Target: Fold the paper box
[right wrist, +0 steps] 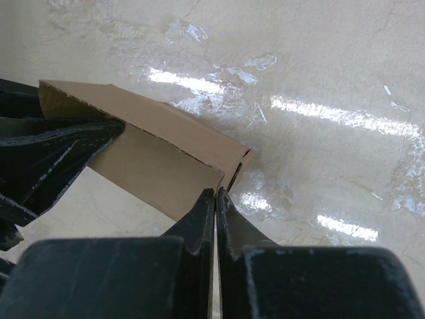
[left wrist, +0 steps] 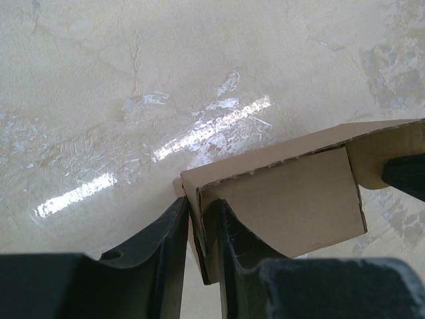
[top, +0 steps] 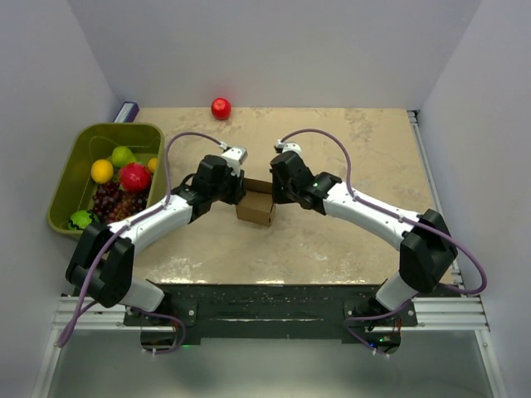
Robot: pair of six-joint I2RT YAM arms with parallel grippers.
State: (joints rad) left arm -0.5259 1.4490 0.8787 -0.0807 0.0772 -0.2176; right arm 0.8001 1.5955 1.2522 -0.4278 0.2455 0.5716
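The paper box (top: pixel 255 207) sits in the middle of the desk (top: pixel 357 149), right between the two arms. It does not look like a flat sheet. It looks like a small brown box with its walls standing up, so most of the folding seems to be done. The left fingers (top: pixel 236 191) are at the box's 9 o'clock side. In the left wrist view they pinch one cardboard wall (left wrist: pixel 285 199) between them, one finger on each side of it. The right fingers (top: pixel 279 191) are at the box's 3 o'clock side. In the right wrist view they are pressed tight together (right wrist: pixel 216 203) right at a corner edge of the box (right wrist: pixel 159 156). It is hard to tell if a thin flap is caught between them. The wall in that view looks double, like a flap folded over. The inside of the box is only partly in view, so nobody can say if every flap is tucked in. What is left is likely small: push the last walls straight, tuck the ends and let go. A green bin (top: pixel 66 178) of fruit (top: pixel 134 177) sits at 9 o'clock on the desk, and a small red ball (top: pixel 221 109) lies at 12 o'clock, both well apart from the box.
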